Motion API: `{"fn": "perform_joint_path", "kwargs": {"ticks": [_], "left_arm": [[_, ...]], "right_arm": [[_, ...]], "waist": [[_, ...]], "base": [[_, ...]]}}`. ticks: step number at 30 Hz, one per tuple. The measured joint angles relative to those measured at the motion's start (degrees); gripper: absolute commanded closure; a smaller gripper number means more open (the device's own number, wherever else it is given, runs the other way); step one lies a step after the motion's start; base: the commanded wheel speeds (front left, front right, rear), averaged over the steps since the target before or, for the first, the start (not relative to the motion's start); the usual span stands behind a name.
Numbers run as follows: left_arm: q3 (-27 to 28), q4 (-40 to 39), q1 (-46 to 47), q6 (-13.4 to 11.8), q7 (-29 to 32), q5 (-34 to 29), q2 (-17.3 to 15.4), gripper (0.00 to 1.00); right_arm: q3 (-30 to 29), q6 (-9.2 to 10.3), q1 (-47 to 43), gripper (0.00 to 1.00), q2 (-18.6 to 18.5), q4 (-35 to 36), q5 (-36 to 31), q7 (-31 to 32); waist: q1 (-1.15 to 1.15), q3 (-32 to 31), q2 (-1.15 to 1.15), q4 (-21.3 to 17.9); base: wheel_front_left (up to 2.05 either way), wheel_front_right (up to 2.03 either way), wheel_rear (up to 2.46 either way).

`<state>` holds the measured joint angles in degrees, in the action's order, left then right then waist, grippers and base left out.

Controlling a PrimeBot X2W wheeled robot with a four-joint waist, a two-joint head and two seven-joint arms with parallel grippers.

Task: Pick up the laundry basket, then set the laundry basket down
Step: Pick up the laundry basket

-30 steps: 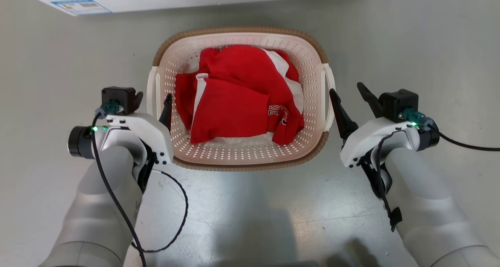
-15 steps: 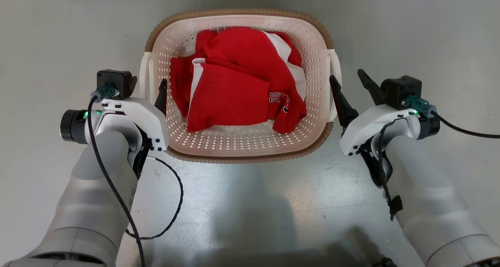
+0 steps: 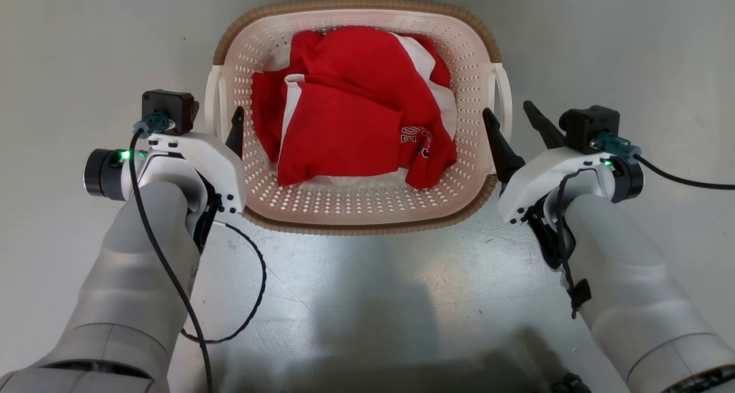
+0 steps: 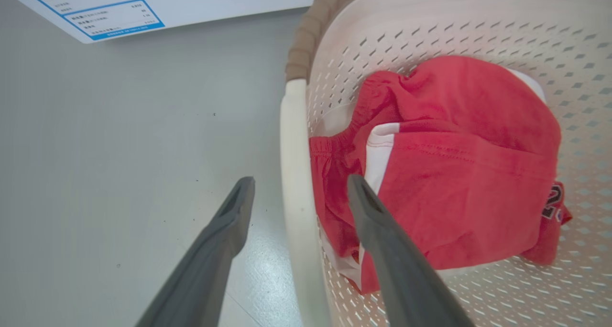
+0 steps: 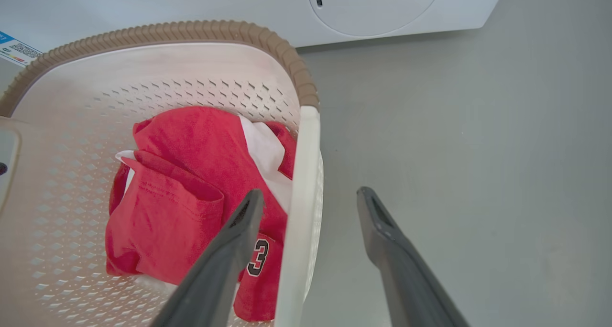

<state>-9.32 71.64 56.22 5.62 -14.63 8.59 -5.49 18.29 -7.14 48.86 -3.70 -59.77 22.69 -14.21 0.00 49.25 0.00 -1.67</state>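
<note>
the laundry basket (image 3: 367,203) is smooth cream plastic, perforated, with a slight sheen. its far rim (image 3: 356,6) is brown plastic, ribbed like weave, and its left handle (image 3: 211,103) is plain glossy white. the red garment (image 3: 344,128) inside is soft matt cloth. my fingers (image 4: 205,269) look matt dark grey. the floor (image 3: 367,301) is smooth grey, faintly shiny near me. the far washer (image 5: 382,11) is glossy white, its label (image 4: 95,11) slick printed paper

One laundry basket (image 3: 356,6), one red clothes heap (image 3: 344,117), one washer (image 5: 382,6), two tools: left tool (image 4: 301,181), right tool (image 3: 507,109).
</note>
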Motion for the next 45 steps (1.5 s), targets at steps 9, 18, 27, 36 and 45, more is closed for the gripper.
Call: {"fn": "perform_joint_path", "kwargs": {"ticks": [9, 18, 27, 36, 45], "left_arm": [[-1.09, 1.10, 1.10, 0.01, 0.01, 0.00, 0.00, 0.00], [-2.25, 1.74, 3.08, 0.01, 0.85, 0.00, -0.09, 0.00], [-3.53, 2.13, 3.14, 0.00, 2.01, 0.00, -0.09, 0.00], [-4.23, 2.30, 3.25, 0.00, 2.02, 0.23, -0.07, 0.00], [-4.82, 2.38, 4.21, 0.00, 2.02, 0.55, -0.09, 0.00]], "right_arm": [[4.32, 0.00, 2.96, 0.00, -0.04, -2.98, 4.93, 0.00], [7.25, 0.00, 4.71, 0.00, -0.09, -4.91, 7.83, 0.00], [9.99, 0.00, 5.51, 0.00, -0.12, -5.81, 10.98, 0.00], [12.14, 0.00, 6.90, 0.00, -0.13, -6.39, 14.29, 0.00], [13.76, 0.00, 7.37, 0.00, -0.13, -7.39, 16.30, 0.00]], "waist": [[0.00, 0.61, 0.00, -0.02], [0.00, 1.26, 0.00, -0.02], [0.00, 1.65, 0.00, 0.35], [0.00, 2.06, 0.00, 0.46], [0.00, 2.14, 0.00, 0.30]], "base": [[0.00, 0.00, 0.00], [0.00, 0.00, 0.00], [0.00, 0.00, 0.00], [0.00, 0.00, 0.00], [0.00, 0.00, 0.00]]}}
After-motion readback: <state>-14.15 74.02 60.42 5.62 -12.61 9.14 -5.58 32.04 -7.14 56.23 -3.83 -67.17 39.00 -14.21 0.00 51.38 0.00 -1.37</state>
